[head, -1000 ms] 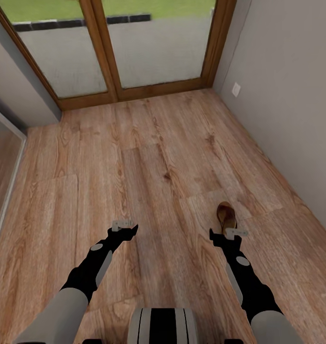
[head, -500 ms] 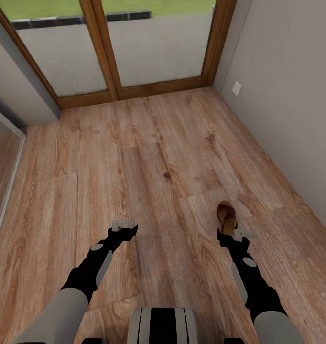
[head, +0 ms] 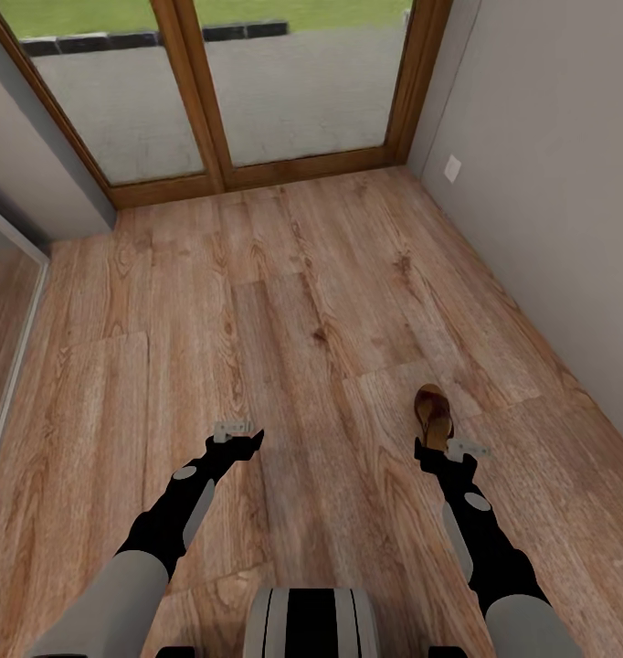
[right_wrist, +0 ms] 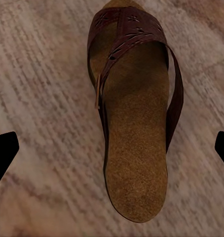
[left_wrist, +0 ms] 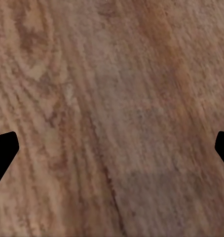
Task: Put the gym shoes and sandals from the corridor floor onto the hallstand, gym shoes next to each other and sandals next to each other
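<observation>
One brown sandal (head: 433, 414) lies flat on the corridor floor (head: 284, 311) just ahead of the right gripper (head: 448, 450) — its fingers (right_wrist: 4, 154) spread wide, empty, straddling the sole apparently from above — while the left gripper (head: 237, 437) hangs open over bare planks.

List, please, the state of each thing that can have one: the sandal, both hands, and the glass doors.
Sandal: lying flat on the corridor floor, right side up, not gripped.
Right hand: open, hanging over the sandal's near end, fingers apart on each side of it.
Left hand: open, empty, over bare floor.
Glass doors: shut.
</observation>
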Controlling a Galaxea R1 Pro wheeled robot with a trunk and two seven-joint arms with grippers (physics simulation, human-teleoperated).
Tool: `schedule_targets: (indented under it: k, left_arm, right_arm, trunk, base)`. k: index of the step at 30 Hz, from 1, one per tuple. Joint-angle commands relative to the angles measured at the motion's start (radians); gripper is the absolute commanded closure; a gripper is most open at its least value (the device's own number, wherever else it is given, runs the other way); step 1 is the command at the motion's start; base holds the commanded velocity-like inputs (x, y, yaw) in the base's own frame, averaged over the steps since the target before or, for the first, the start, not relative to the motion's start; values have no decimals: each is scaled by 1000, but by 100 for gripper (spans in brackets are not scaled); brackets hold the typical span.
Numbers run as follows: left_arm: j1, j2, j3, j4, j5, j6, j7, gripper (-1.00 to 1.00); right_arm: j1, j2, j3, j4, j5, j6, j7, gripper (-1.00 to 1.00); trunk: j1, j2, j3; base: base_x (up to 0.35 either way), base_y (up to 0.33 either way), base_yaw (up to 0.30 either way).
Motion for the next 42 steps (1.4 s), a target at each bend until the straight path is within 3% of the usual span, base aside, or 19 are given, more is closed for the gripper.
schedule_targets:
  k: [1, 9, 30, 42]
  left_arm:
    - [0, -1, 5, -2, 2, 7, -7, -100]
    - [1, -1, 5, -2, 2, 6, -7, -100]
    - [1, -1, 5, -2, 2, 6, -7, -100]
    - [1, -1, 5, -2, 2, 6, -7, -100]
  right_arm:
    - [0, 1, -2, -1, 4, 1, -1, -100]
    - [0, 1, -3, -1, 2, 1, -1, -100]
    - [0, 1, -4, -1, 1, 1, -1, -100]
    - [0, 1, -5, -2, 1, 1, -1, -100]
  trunk:
    - [0, 0, -1]
    - [0, 0, -4]
    - [9, -5, -117]
    - [9, -5, -137]
  base:
    - [0, 0, 0]
    - [0, 0, 11]
    - [0, 0, 68]
    - [0, 0, 6]
